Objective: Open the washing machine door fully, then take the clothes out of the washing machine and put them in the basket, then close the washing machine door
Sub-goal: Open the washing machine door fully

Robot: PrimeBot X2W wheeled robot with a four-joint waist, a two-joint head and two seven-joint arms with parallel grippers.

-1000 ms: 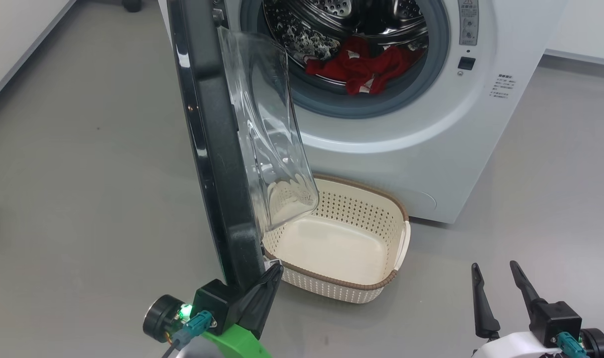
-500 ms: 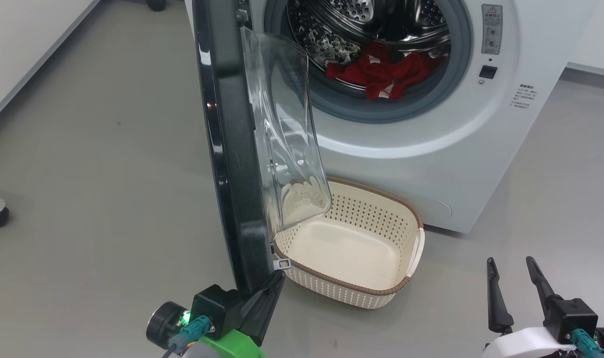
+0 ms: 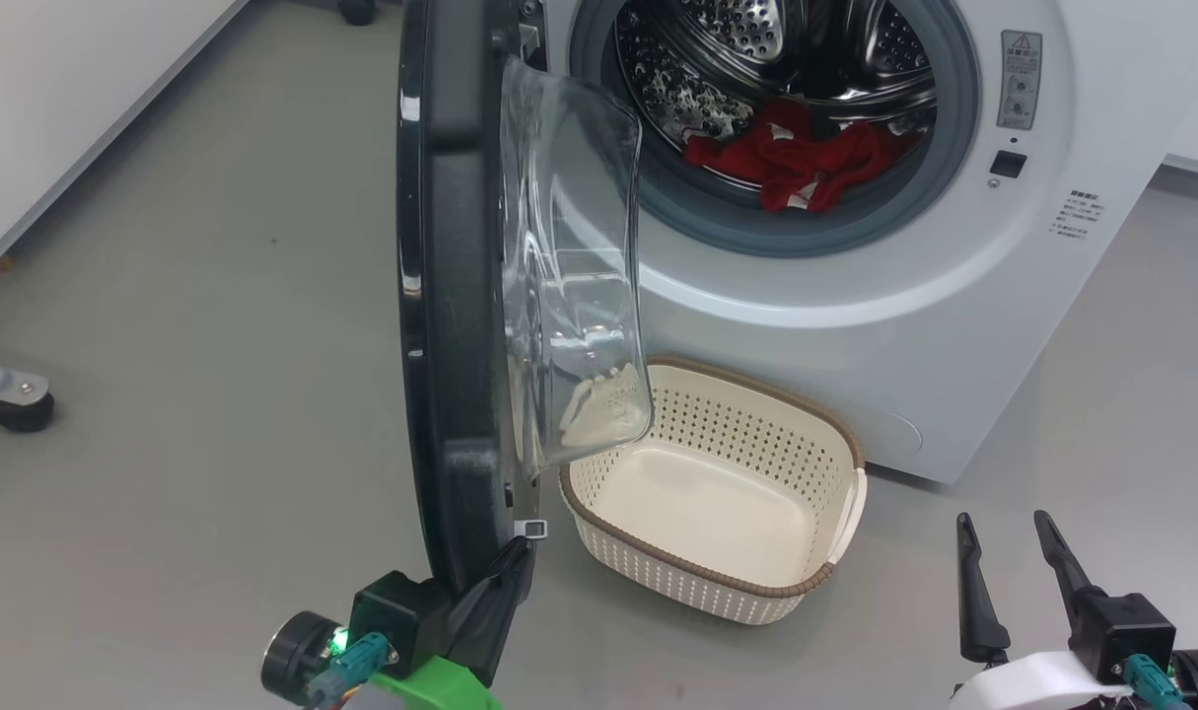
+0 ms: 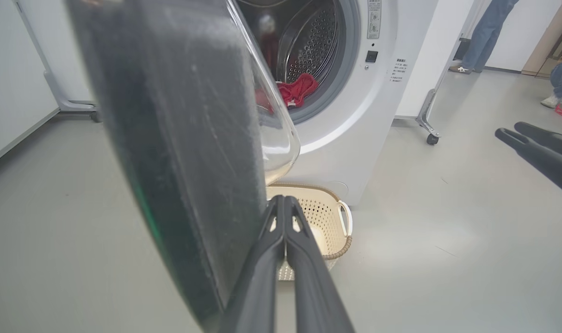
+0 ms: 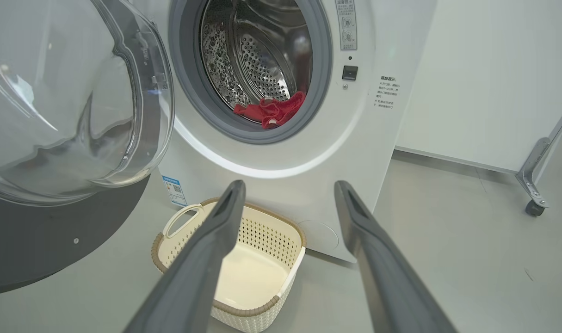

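Over the grey floor (image 3: 165, 345), the left pincer (image 3: 520, 562), clenched empty, may slip off the washing machine door (image 3: 451, 296); the right pincer (image 3: 1002, 523) gapes.

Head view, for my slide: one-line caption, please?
Shut left gripper at the lower edge of the open washing machine door; clothes in the washing machine, basket empty below, right gripper open.

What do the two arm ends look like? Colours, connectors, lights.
The left pincer has two long, tapering dark grey fingers on a black block, with a black round knob, a lit green light, a teal connector with a cable, and a bright green wrist part. The right pincer has the same fingers, black block, teal connector and knob, on a white wrist shell.
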